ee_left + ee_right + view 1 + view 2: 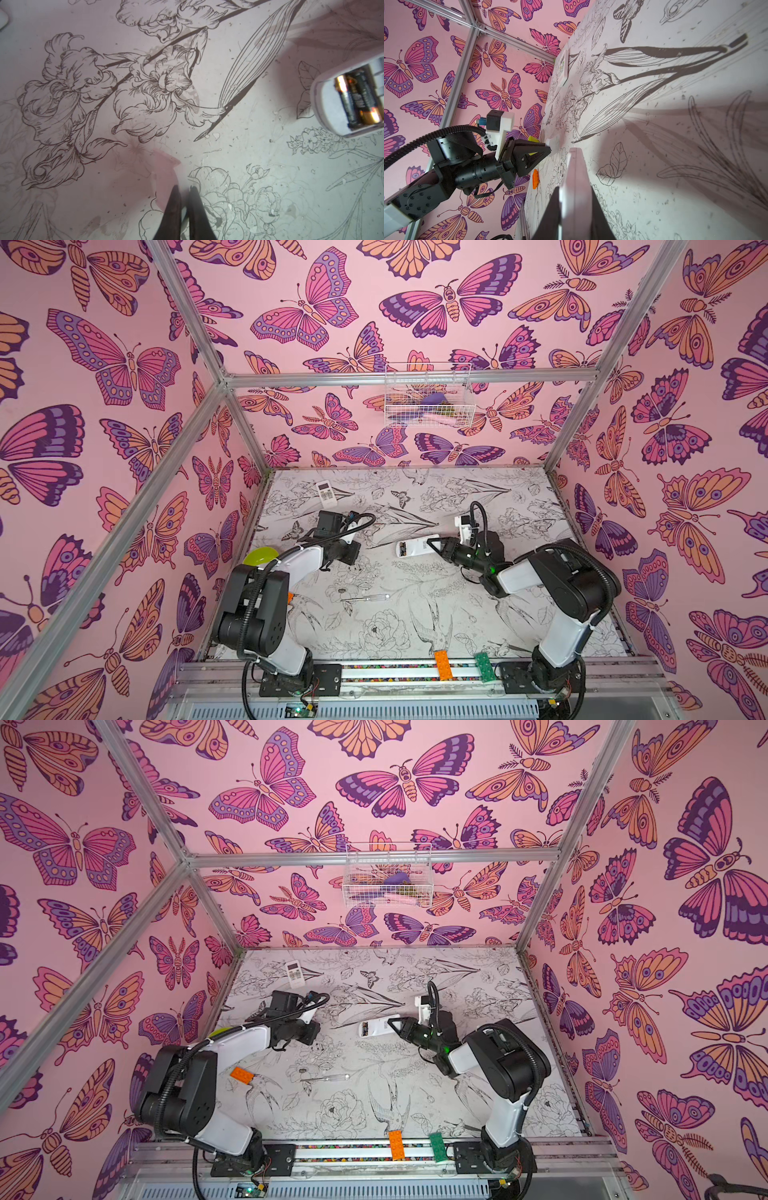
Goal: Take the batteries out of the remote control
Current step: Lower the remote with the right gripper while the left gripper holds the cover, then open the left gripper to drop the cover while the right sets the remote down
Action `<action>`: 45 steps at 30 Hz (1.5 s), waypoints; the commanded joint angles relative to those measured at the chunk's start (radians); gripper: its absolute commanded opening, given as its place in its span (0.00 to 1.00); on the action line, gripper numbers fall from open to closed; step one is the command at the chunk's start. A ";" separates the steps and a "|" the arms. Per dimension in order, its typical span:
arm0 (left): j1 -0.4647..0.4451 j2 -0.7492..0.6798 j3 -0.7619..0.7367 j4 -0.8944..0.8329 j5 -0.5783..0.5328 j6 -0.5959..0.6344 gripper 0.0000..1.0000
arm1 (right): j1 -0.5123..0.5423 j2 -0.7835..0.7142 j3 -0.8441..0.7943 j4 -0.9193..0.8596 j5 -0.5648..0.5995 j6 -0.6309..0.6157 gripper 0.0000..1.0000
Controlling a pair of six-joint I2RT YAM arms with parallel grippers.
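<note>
Not much done yet tbh. The battery compartment of the white remote is already uncovered, but two batteries are seen seated inside. The remote is clamped at its opposite end by the right gripper. The left gripper is pinched closed on something thin, near the open end. Both cells are left to be pulled out.

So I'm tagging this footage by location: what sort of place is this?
Probably a robot test cell: left arm and right arm on a base rail, aluminium frame, butterfly-print walls.
</note>
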 commanded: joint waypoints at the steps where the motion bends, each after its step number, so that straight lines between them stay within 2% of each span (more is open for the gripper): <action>1: -0.010 0.030 -0.024 0.024 -0.015 0.018 0.00 | 0.002 0.032 -0.009 0.091 -0.003 0.010 0.00; 12: -0.010 0.060 -0.020 0.028 -0.016 0.028 0.00 | 0.014 0.015 -0.055 0.089 0.015 -0.015 0.00; 15: -0.010 0.062 -0.020 0.028 -0.008 0.033 0.03 | 0.014 0.014 -0.050 0.049 0.015 -0.031 0.00; 26: -0.015 0.069 -0.010 0.015 -0.005 0.043 0.14 | 0.021 -0.053 -0.070 -0.053 0.062 -0.049 0.12; 37: -0.032 0.046 0.004 0.002 -0.016 0.043 0.40 | 0.021 -0.180 -0.029 -0.390 0.112 -0.142 0.22; 45: -0.024 -0.068 0.028 -0.023 -0.034 0.054 0.58 | 0.021 -0.198 0.016 -0.446 0.131 -0.135 0.26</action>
